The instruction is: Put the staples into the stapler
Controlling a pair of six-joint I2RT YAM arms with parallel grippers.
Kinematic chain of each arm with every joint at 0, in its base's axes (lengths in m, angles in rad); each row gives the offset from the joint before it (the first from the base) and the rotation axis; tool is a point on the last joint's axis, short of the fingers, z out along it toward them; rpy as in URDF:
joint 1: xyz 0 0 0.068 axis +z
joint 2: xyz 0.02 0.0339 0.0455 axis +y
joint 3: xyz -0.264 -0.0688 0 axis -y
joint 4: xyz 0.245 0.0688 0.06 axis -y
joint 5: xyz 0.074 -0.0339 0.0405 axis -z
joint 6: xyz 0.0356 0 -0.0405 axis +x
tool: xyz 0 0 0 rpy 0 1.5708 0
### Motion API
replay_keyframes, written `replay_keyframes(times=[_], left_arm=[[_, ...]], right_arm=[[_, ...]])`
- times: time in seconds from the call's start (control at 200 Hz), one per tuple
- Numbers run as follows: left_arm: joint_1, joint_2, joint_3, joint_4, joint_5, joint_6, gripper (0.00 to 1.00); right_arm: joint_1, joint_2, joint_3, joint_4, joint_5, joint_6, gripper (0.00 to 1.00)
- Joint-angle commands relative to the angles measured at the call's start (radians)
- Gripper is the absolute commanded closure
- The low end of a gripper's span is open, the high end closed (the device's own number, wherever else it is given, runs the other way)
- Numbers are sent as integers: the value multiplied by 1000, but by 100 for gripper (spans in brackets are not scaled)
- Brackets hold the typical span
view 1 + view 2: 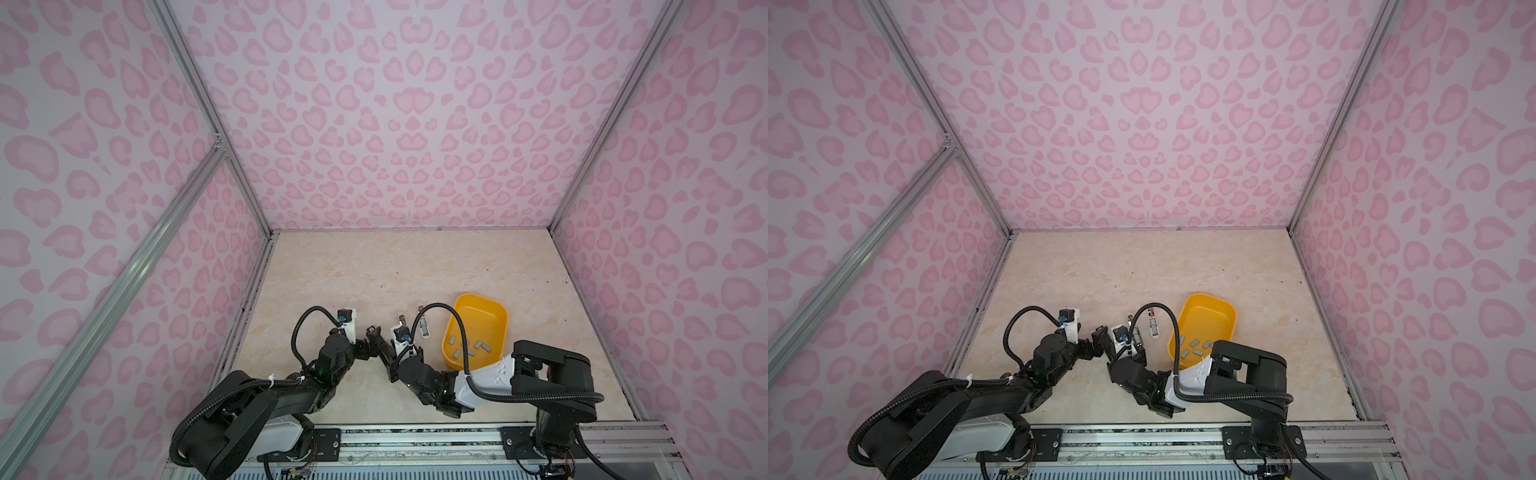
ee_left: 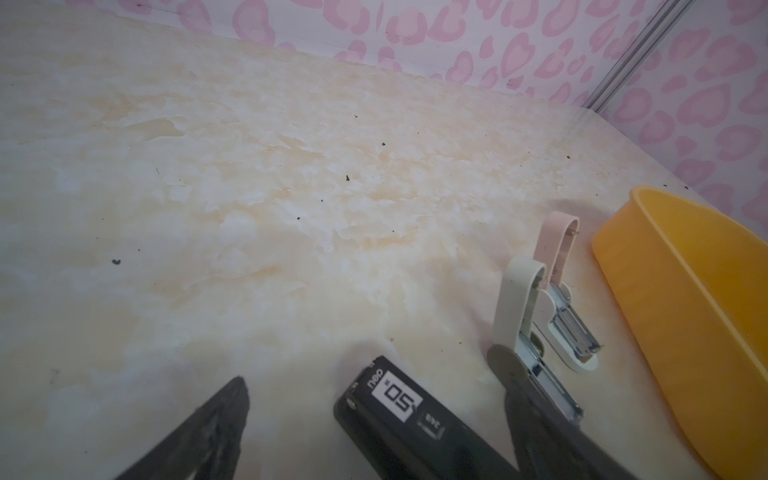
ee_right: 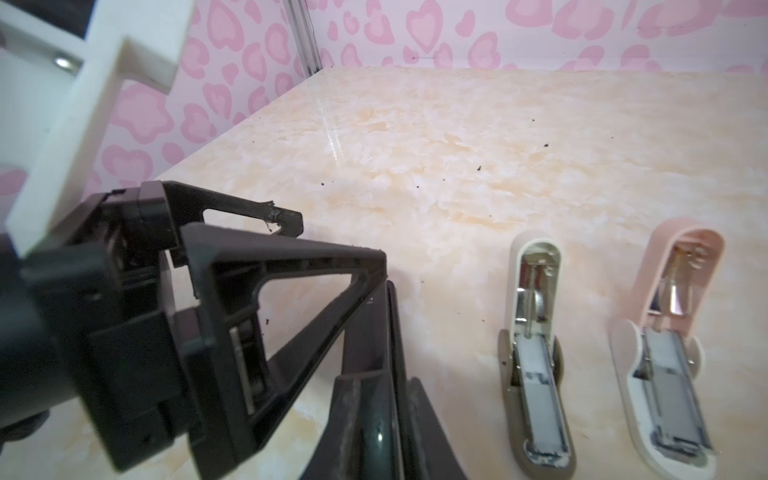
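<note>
A black stapler (image 2: 390, 399) with a white "50" label lies low over the table between my two grippers. In the right wrist view my right gripper (image 3: 380, 399) is shut on its dark glossy body. My left gripper (image 2: 370, 374) is open, with one finger on each side of the stapler's labelled end and not touching it. In a top view the left gripper (image 1: 371, 334) and the right gripper (image 1: 385, 355) nearly meet at the table's middle front. The staples (image 1: 469, 347) are several small grey strips lying loose in the yellow bin (image 1: 496, 307).
Two small staplers lie open with their tops raised, just left of the bin: a white one (image 3: 536, 353) and a pink one (image 3: 669, 353). Each shows a grey strip in its channel. The right arm's cable arches over the bin (image 1: 1225, 309). Pink patterned walls enclose the table.
</note>
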Motion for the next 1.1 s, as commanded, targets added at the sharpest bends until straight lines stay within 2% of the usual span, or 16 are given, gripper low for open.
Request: replay_keyframes(times=[0.0,0.355,0.715,0.865,1.095], left_arm=[[1,-19,-9,39,16,-13,3],[-25,-55,-65,43,57,-42,3],[-98,-50,-56,30,-2,-37,3],[-98,-67,-48,16,-39,-27,3],[-99,-200,8,-89,-105,3,2]], right_arm=[[3,24,4,-37,-18,30,80],[12,76,-6,-63,13,78,81],[14,112,-12,-67,14,105,83],[14,61,-5,-93,23,87,79],[-18,-86,13,-160,1,23,72]])
